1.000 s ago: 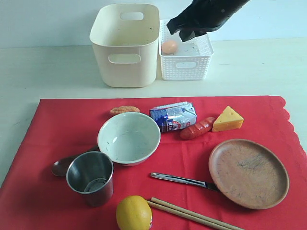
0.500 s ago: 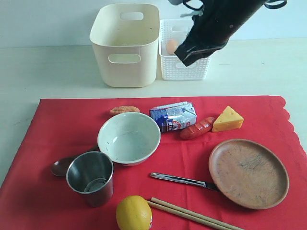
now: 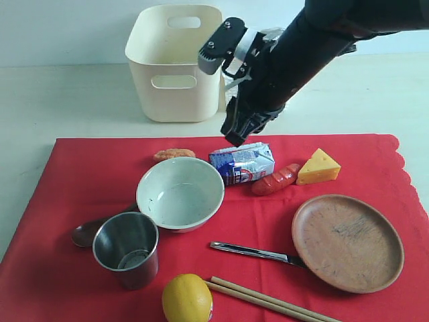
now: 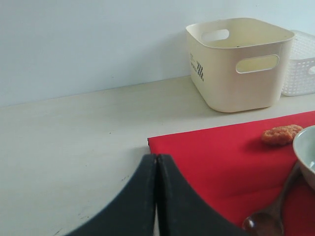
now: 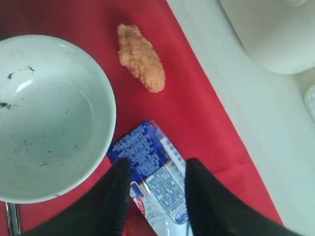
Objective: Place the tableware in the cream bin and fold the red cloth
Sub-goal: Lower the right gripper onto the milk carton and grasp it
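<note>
— What is the largest thing we have before us?

— The red cloth [image 3: 87,174]. We see it spread flat on the pale table [image 3: 67,94], with its scalloped edge at the right of the exterior view. Behind it, off the fabric, the cream bin [image 3: 175,100] stands upright, well apart from all the tableware.

— And where do we find the tableware?

— All of it lies on the cloth. The wooden plate [image 3: 347,241] sits at the front right. The pale bowl [image 3: 179,192] is left of centre, and the steel cup [image 3: 126,248] stands upright just beside it, nearer the front. The knife [image 3: 251,251] lies between bowl and plate, one end reaching the plate's rim. The chopsticks [image 3: 268,300] lie side by side at the front edge, next to a lemon [image 3: 187,298]. The dark spoon [image 3: 87,233] rests just left of the cup.

— What can we say of the two grippers?

— The right gripper [image 3: 234,137] hangs right over the milk carton [image 3: 242,163]. In its wrist view we see the fingers [image 5: 115,196] standing apart with the carton showing between them. Whether they touch it we cannot tell. The left gripper [image 4: 156,167] has its fingers pressed together with nothing between them. It is above bare table, near a corner of the cloth.
</note>
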### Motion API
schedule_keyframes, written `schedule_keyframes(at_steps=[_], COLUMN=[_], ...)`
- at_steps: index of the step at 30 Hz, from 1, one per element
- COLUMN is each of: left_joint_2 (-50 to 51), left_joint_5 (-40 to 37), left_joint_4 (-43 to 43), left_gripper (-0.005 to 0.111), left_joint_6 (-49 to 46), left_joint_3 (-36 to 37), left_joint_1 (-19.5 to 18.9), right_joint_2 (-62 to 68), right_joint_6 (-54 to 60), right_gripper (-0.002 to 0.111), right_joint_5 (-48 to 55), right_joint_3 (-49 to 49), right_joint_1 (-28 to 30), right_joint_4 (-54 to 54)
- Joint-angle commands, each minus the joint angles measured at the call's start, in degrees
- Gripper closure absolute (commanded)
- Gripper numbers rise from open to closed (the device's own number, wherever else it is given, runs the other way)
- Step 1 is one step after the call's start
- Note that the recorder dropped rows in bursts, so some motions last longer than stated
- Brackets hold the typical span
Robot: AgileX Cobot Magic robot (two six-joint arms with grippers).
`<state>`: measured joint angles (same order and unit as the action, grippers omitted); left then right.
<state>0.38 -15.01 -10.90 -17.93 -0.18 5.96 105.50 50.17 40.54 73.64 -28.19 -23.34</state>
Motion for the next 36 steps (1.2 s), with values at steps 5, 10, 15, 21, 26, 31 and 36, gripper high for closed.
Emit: schedule_keyframes(at_steps=[5,10,15,21,26,31,36], left_joint_2=[-0.4,-0.4,-0.4,-0.4,-0.4,-0.4,-0.4], left_joint_5=[0.1,0.1,0.1,0.1,0.1,0.1,0.1], left_joint_4=[0.0,0.0,0.0,0.0,0.0,0.0,0.0], left_gripper=[0.105,0.105,0.105,0.105,0.105,0.105,0.105], left_joint_6=[-0.1,-0.1,-0.1,-0.1,-0.1,-0.1,-0.1], left_joint_3=[0.2,0.2,0.2,0.2,0.2,0.2,0.2], left_joint_1=[-0.1,-0.1,-0.1,-0.1,-0.1,-0.1,-0.1], right_joint_2=[4.0,6.1,9.2,12.6,13.4,13.4,13.4], right_joint_6=[0.7,-0.7,-0.5,-0.4,-0.4,-0.5,-0.5], right_gripper=[0.039,0.028,0.028,0.028,0.028,0.029,0.033], right_joint_5=[-0.8,-1.1,-1.7,-3.8,-3.8,-3.8,-3.8], right_joint_3=[-0.3,-0.3,-0.3,-0.3,-0.3,-0.3,-0.3], right_joint_1=[-1.2,-1.2,-1.2,-1.2,-1.2,-1.2,-1.2], right_joint_4=[4.7,5.2,9.1,9.0,9.0,8.9,8.8])
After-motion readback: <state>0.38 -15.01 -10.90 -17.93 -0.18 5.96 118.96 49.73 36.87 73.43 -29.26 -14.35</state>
